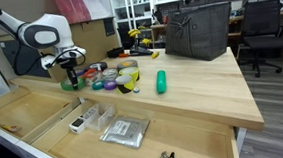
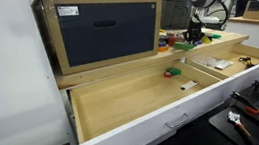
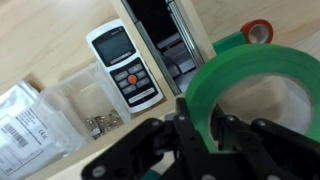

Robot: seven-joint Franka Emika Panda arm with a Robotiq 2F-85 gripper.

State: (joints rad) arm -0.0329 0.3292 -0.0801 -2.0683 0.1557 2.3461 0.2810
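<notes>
wooden drawer (image 3: pixel 50 40) below, gripper (image 3: pixel 207 125) clamps tight on green tape roll (image 3: pixel 262 68).

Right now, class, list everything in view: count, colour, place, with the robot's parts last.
bench: one, light wood, centre
drawer: at least one, wood, open under the bench
meter: one, white, in the drawer
clear box: one, see-through, beside the meter
bag: one, silver, in the drawer
green tape: one, green, in the gripper
other tapes: several, mixed colours, on the bench by the gripper
cylinder: one, green, mid-bench
basket: one, black, back of the bench
chair: one, black, behind the bench
arm: one, white and black, at the bench's end
gripper: one, black, shut on the green tape
</notes>
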